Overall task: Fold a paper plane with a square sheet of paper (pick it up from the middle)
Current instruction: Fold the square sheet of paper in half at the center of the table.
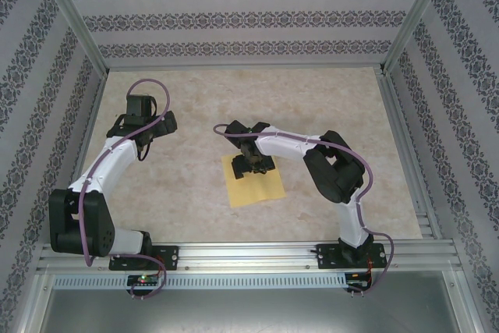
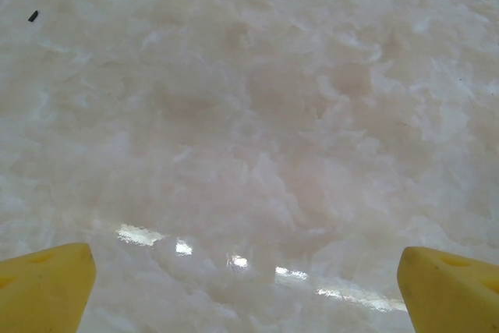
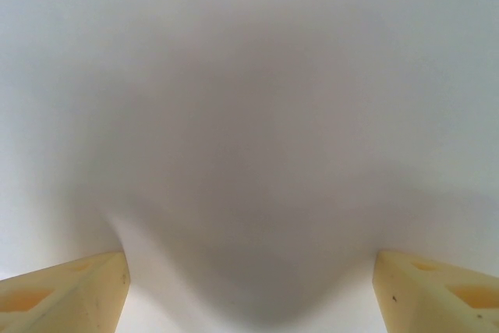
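Beige tabletop (image 1: pixel 312 99), square sheet of paper (image 1: pixel 261 189) beneath right gripper (image 1: pixel 253 165), jaws spread wide

Beige mottled tabletop (image 1: pixel 195 99), patterned walls (image 1: pixel 234 17), alu frame (image 1: pixel 72 13).

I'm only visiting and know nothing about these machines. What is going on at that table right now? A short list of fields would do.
Surface: beige mottled table
Paper: yellow square sheet of paper, slightly buckled, no folds visible
Left pincer: open, over the tabletop, apart from the sheet
Right pincer: fingers wide apart, down at the sheet's middle
Paper plane: not yet begun
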